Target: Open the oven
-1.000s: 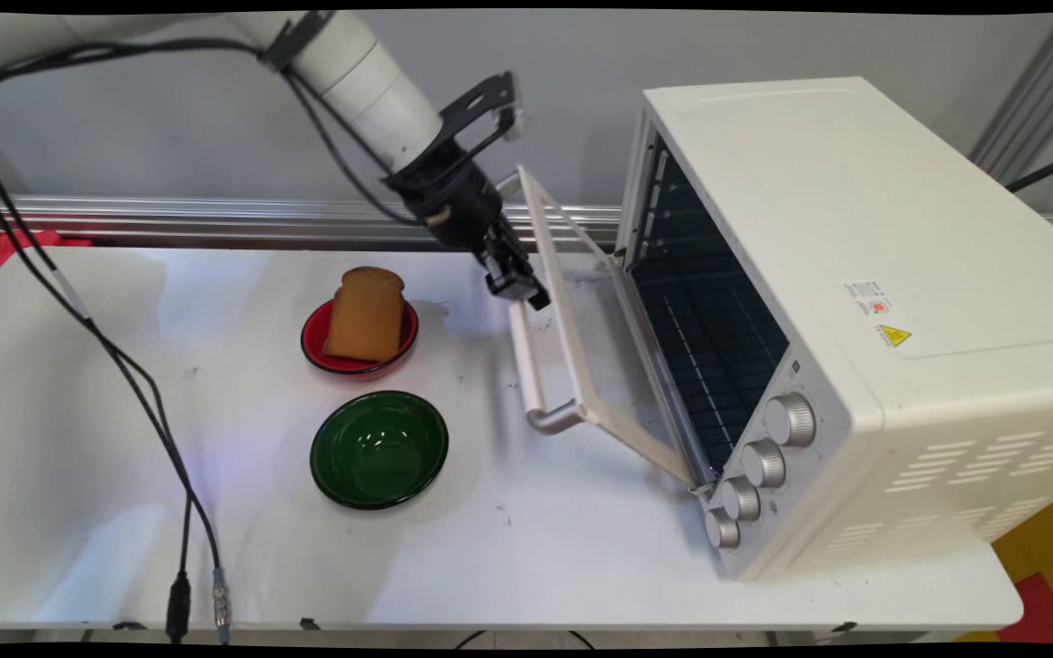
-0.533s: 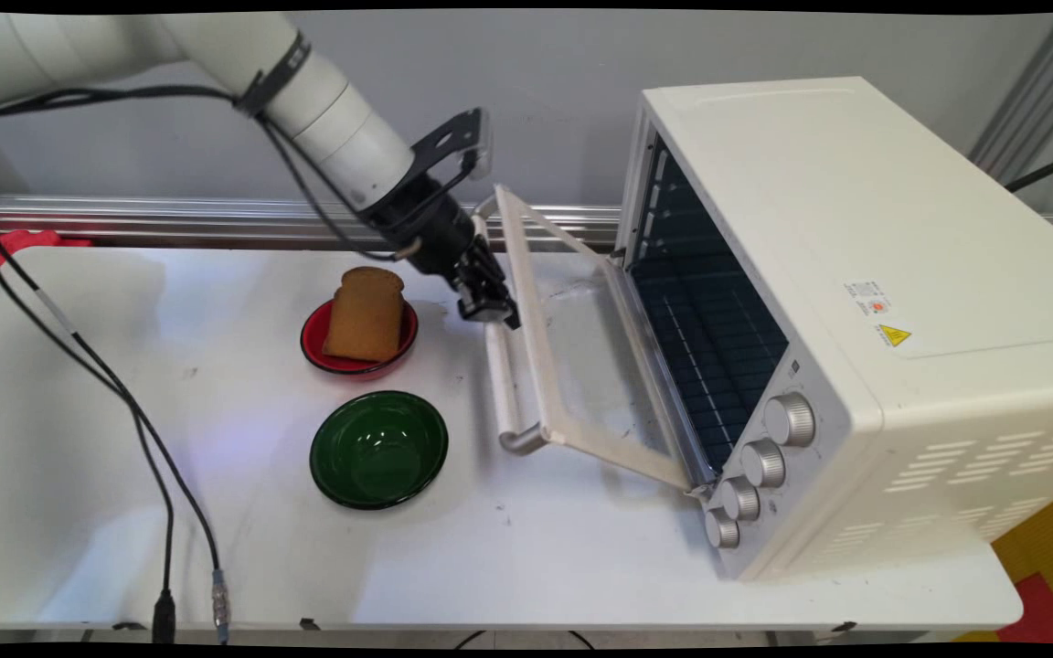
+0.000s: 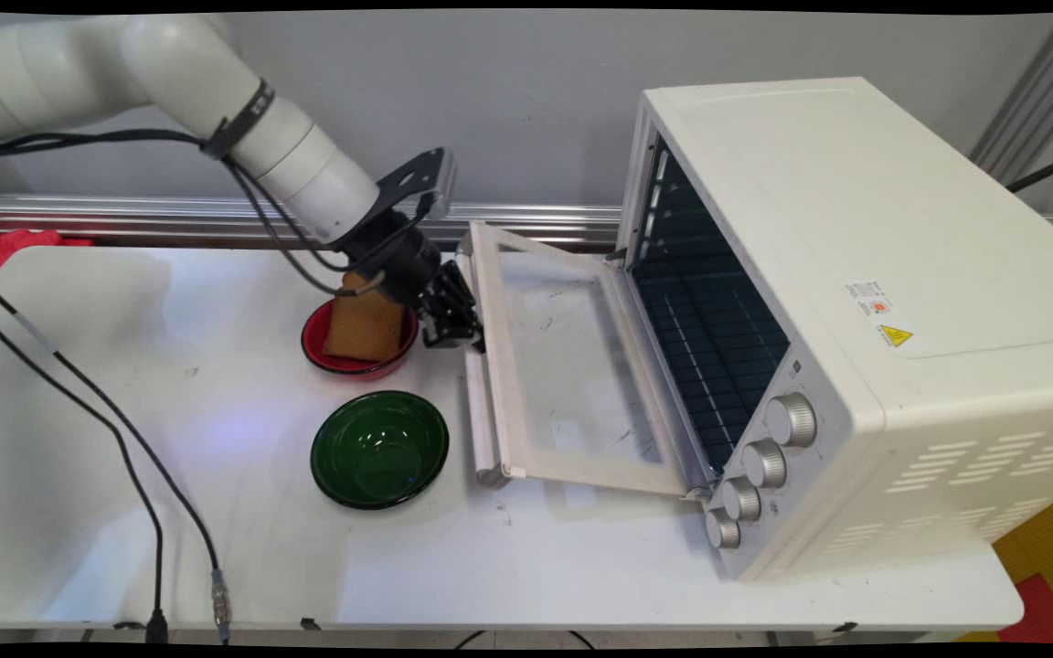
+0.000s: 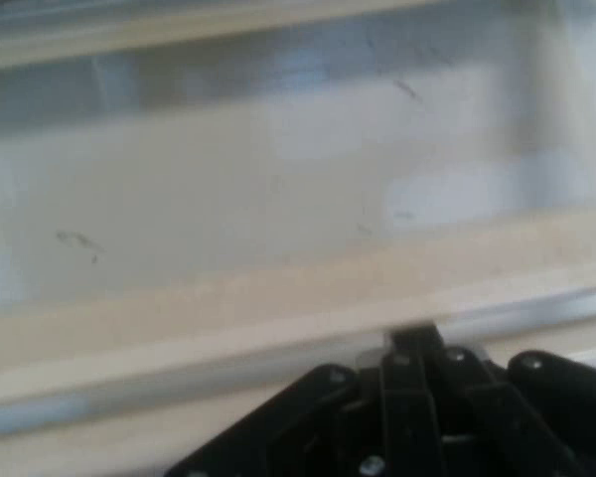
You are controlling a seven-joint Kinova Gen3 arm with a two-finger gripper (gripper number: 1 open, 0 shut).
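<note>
Oven door (image 3: 572, 384) lies open, almost flat above the tabletop (image 3: 124, 384), with the gripper (image 3: 455, 322), fingers clenched, at its handle (image 3: 476, 402); the bread (image 3: 364, 324) just behind the wrist needs care.

The arm hides the top of the bread (image 3: 364, 327) left of centre. In the blurred hand view, the gripper (image 4: 409, 343) is cut off at the bottom edge, its fingers distinct against the oven door (image 4: 278, 209).
</note>
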